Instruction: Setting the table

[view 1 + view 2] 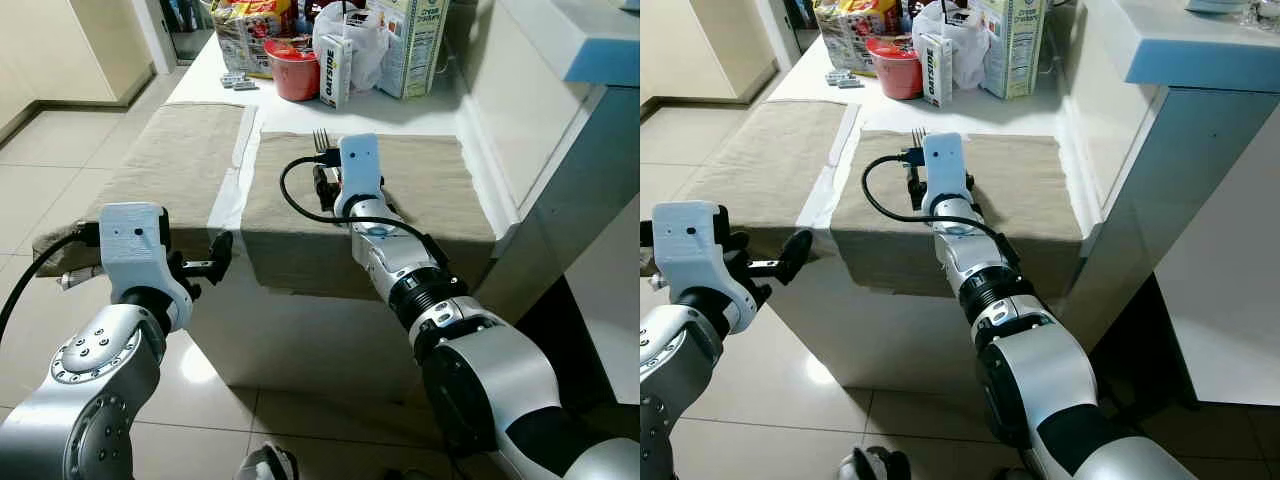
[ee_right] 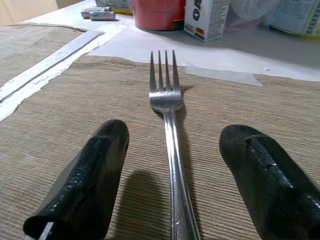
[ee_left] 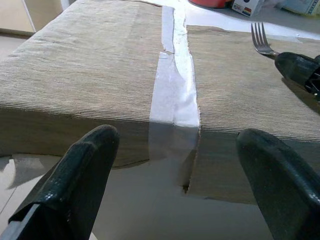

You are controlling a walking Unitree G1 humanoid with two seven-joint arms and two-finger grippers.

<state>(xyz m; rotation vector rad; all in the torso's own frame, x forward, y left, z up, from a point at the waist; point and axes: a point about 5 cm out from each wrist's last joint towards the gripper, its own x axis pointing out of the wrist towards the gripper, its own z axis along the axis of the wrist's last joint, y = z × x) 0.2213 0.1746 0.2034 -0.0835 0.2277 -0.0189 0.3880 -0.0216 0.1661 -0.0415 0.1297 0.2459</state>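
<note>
A fork (image 2: 170,150) is straddled by the parted fingers of the right gripper (image 2: 172,185) on the right placemat (image 1: 420,190).

The fork is seen lying flat, tines far, apparently released. The left gripper (image 3: 175,175) is held wide open and empty off the counter's (image 1: 420,108) near edge, facing the taped seam between mats. The left placemat (image 1: 180,150) is bare, so most of the setting is judged undone. The fork's handle is shown by the right wrist view, while the head views show just its tines.
</note>
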